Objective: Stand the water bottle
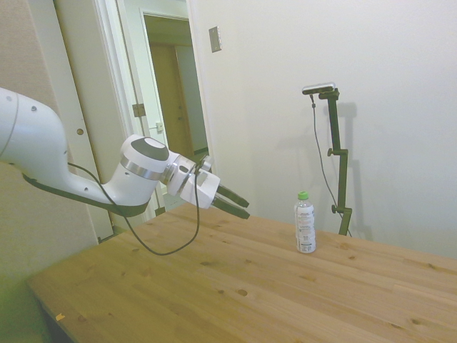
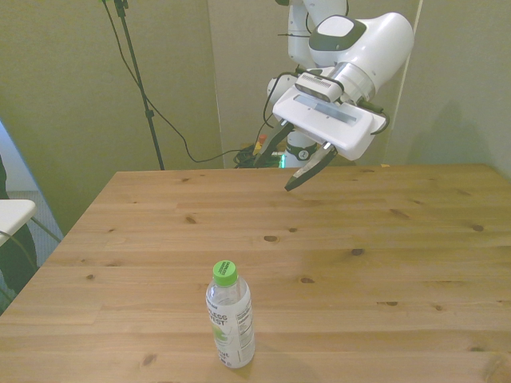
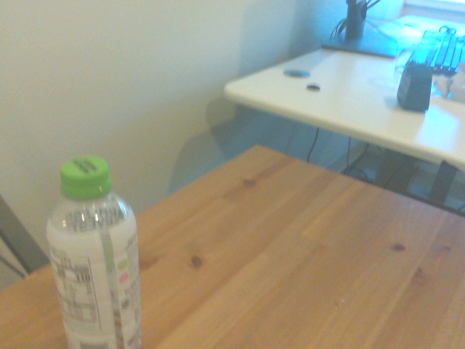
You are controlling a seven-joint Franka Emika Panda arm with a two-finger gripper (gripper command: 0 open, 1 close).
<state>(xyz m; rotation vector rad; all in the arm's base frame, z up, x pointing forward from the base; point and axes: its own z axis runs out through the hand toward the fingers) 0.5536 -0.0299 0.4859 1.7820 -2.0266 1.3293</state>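
Wooden table (image 1: 235, 286) fills most of the room view, pale walls behind it, a doorway behind the arm in the side view. Water bottle (image 2: 230, 313) is standing upright on the tabletop, green cap up, white label with dark print facing out. In the front view it sits close to the near edge, a bit toward the front view's left of centre. In the side view the bottle (image 1: 305, 222) stands near the table's far edge.

White arm (image 1: 43, 153) is up off the table, wrist tilted so the gripper (image 1: 238, 204) points at a shallow downward angle toward the bottle. Gripper (image 2: 289, 167) is well apart from the bottle, hanging in the air above the tabletop. Fingers are spread with a clear gap between them, nothing between them.

Wrist camera sees the bottle (image 3: 94, 269) from close by, upright, green cap (image 3: 86, 177) clear, label slightly blurred. Beyond the table edge in that view there's a white desk (image 3: 341, 98) with a dark object (image 3: 415, 86) on it.
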